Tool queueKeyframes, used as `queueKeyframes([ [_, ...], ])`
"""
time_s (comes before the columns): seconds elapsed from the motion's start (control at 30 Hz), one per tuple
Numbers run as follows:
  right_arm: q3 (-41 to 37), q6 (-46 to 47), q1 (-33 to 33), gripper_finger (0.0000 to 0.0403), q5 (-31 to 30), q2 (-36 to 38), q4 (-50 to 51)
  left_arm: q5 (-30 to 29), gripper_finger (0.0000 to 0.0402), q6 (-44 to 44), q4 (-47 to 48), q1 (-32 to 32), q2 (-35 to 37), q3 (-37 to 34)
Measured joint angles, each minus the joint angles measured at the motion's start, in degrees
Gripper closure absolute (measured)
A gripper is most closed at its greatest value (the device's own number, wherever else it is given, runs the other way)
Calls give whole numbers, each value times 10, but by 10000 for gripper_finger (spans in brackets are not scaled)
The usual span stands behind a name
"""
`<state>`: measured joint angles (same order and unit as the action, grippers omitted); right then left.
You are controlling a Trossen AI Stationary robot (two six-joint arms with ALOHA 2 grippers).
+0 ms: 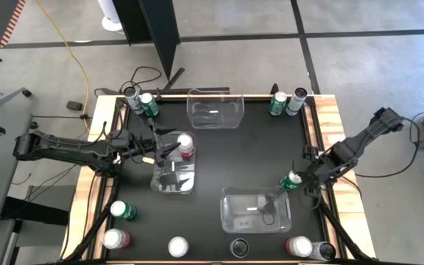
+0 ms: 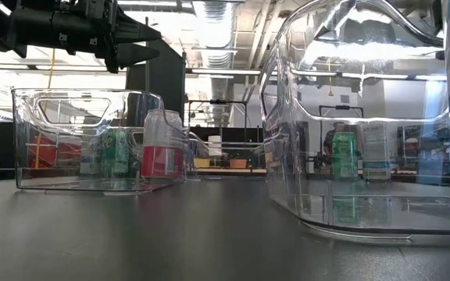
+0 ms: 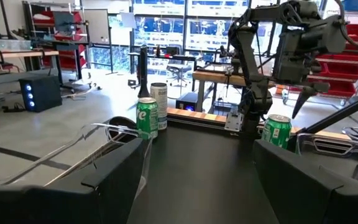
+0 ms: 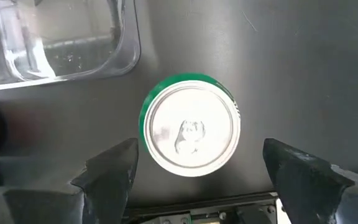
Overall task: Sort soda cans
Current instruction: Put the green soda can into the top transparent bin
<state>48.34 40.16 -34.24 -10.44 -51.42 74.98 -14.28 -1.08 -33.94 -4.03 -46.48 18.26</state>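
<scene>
Right pincer (image 4: 194, 171) hangs straight above an upright green soda can with a silver top (image 4: 191, 124), fingers spread wide either side, gripping nothing. That can stands on the black bench (image 1: 241, 154), just beside a clear rectangular plastic bin (image 1: 256, 210). Left pincer (image 1: 169, 151) sits open over another clear bin (image 1: 174, 177), where a red-pink can (image 1: 185, 146) stands upright.
</scene>
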Motion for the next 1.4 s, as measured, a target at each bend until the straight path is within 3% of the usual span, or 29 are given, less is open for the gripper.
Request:
queueKeyframes([
  [0.8, -123, -47, 52, 40, 33, -4, -154, 0, 107, 2, 3, 0, 0, 0],
  [1.17, -130, -57, 52, 85, 34, -4, -171, 0, 107, 2, 3, 0, 0, 0],
  [1.4, -130, -44, 57, 89, 34, -4, -173, 0, 107, 4, 3, 0, 0, 0],
])
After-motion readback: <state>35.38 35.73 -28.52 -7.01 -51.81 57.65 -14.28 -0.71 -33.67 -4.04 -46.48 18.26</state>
